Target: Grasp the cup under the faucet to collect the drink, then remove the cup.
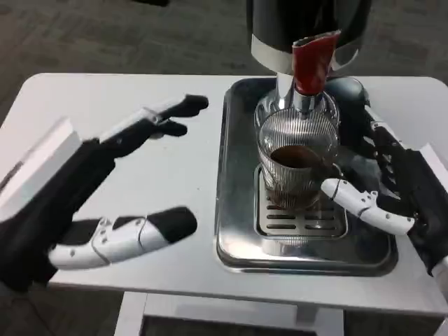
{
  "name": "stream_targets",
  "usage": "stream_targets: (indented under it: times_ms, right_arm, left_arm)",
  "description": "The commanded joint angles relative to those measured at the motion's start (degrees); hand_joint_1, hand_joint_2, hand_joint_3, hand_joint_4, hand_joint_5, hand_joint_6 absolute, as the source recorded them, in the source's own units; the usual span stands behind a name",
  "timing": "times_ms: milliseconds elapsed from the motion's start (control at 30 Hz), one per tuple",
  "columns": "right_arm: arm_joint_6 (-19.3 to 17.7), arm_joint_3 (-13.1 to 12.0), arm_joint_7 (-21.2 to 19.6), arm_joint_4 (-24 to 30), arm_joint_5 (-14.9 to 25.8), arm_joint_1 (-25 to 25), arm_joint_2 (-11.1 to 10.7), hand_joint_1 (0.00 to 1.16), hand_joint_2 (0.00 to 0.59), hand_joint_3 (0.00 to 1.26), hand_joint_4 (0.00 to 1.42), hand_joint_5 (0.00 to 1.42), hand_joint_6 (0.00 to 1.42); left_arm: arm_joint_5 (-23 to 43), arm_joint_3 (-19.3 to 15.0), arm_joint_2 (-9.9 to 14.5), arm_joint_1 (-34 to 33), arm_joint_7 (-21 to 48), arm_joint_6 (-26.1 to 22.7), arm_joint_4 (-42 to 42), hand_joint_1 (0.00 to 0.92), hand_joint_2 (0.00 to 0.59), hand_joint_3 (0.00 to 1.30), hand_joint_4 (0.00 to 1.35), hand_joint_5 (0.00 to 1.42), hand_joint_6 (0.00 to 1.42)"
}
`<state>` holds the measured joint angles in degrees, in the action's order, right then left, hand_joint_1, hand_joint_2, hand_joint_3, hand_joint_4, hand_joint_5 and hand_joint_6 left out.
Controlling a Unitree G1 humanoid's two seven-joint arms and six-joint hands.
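Observation:
A ribbed glass cup (297,157) holding brown drink stands on the slotted drip grate (301,222), directly under the faucet (302,103) of a dark dispenser (308,21) with a red lever (313,61). My right hand (381,185) wraps the cup from the right. Its white thumb touches the cup's lower front right and its dark fingers curve round the far right side. Over the bare table on the left hovers my left hand (91,182), fingers spread and holding nothing.
The dispenser and grate sit in a silver tray (232,182) on the right half of the white table (175,91). The table's front edge runs close below the tray. Dark carpet lies beyond the far edge.

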<state>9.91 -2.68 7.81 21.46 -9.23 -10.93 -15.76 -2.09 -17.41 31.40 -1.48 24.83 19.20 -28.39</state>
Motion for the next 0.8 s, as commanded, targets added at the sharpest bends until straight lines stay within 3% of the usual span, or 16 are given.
stream_targets:
  times_ms: [33, 400, 800]
  right_arm:
    - [-0.7, -0.1, -0.3, 1.0, 0.6, 1.0, 0.6, 0.59, 0.249, 0.04, 0.03, 0.15, 0.26]
    - [-1.5, -0.7, 0.7, -0.1, 2.9, 1.2, 0.2, 0.56, 0.225, 0.0, 0.0, 0.1, 0.23]
    - [-1.7, -0.4, 2.3, -0.3, 5.0, 0.7, -0.4, 0.55, 0.221, 0.0, 0.0, 0.08, 0.19]
  left_arm:
    - [-1.6, -1.7, -1.0, 3.5, -2.1, 0.7, -1.9, 0.073, 0.111, 0.16, 0.12, 0.22, 0.21]
    - [-1.4, -3.9, -2.0, 11.7, -3.0, 1.8, -2.9, 0.075, 0.115, 0.15, 0.11, 0.2, 0.19]
    - [-0.8, -4.3, -2.3, 14.1, -2.8, 2.2, -2.4, 0.088, 0.114, 0.15, 0.11, 0.2, 0.19]
